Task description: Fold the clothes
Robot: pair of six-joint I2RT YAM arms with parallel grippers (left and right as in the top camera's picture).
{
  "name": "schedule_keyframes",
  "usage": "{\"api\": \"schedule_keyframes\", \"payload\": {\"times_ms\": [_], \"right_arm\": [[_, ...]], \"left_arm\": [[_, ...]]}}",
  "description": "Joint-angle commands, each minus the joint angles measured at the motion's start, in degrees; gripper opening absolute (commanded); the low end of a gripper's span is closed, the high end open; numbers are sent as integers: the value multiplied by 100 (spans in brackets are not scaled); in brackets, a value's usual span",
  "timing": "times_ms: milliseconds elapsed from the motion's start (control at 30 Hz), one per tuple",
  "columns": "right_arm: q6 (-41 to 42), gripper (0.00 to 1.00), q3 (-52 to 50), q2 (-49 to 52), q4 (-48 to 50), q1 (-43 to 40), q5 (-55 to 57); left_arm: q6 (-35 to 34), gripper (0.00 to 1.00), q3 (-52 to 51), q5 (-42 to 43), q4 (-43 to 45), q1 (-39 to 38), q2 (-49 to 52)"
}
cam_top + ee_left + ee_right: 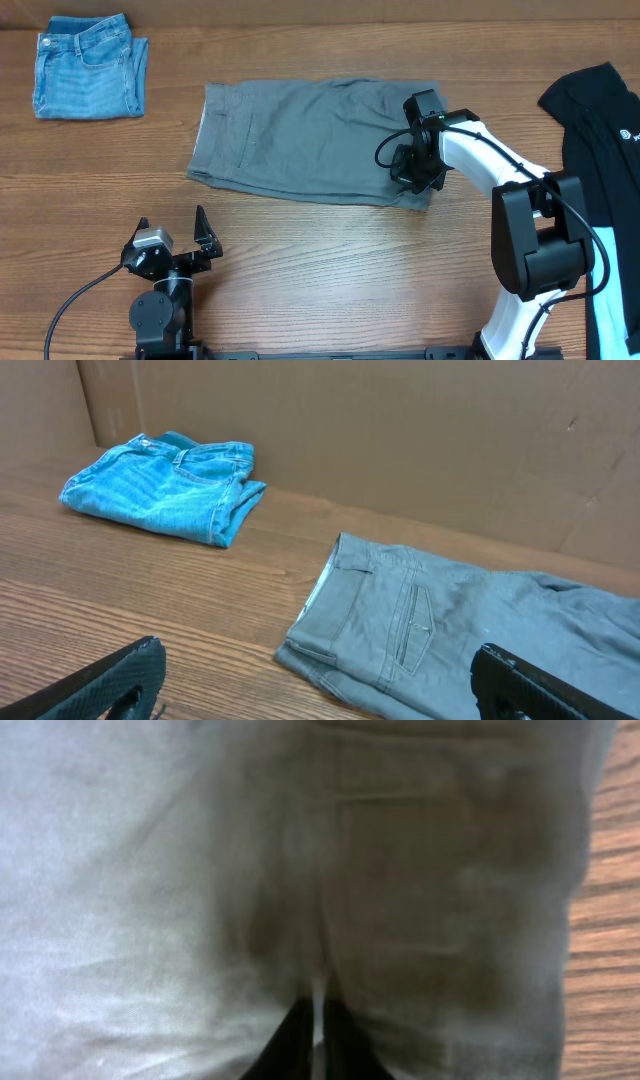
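Note:
The grey shorts (300, 140) lie flat across the middle of the table, waistband to the left. My right gripper (415, 172) presses down on their right end, near the front hem. In the right wrist view its fingers (318, 1020) are nearly together with a thin ridge of grey fabric (250, 870) pinched between them. My left gripper (172, 240) is open and empty near the table's front edge, well short of the shorts. In the left wrist view its fingertips (320, 680) frame the waistband corner and pocket seam of the shorts (450, 630).
Folded blue jeans (88, 65) sit at the far left corner and also show in the left wrist view (165, 485). A black garment (605, 130) lies at the right edge. A cardboard wall (400, 430) stands behind the table.

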Motion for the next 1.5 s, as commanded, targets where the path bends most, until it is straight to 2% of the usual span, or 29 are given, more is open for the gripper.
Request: {"api": "schedule_keyframes", "payload": {"times_ms": [0, 200, 367, 567, 733, 800, 833, 900, 1133, 1467], "right_arm": [[157, 4, -254, 240, -20, -164, 42], [586, 4, -232, 243, -597, -476, 859], [584, 4, 114, 240, -1224, -776, 1495], [573, 4, 1139, 240, -1744, -951, 1587], [564, 5, 2428, 138, -2216, -929, 1578], [562, 16, 2883, 72, -2277, -929, 1429], [560, 30, 3075, 42, -2267, -931, 1270], [562, 100, 3394, 2, -2144, -931, 927], [562, 100, 3451, 66, -1377, -1224, 1552], [562, 100, 3447, 66, -1305, -1945, 1220]], "left_arm": [[127, 100, -22, 31, 15, -31, -61], [127, 100, -22, 31, 15, -31, -61], [127, 100, -22, 31, 15, -31, -61], [127, 100, -22, 31, 15, -31, -61], [127, 100, -22, 31, 15, -31, -61], [127, 100, -22, 31, 15, -31, -61], [127, 100, -22, 31, 15, -31, -61], [127, 100, -22, 31, 15, -31, -61], [127, 100, -22, 31, 15, -31, -61], [170, 100, -22, -55, 17, -31, -61]]}}
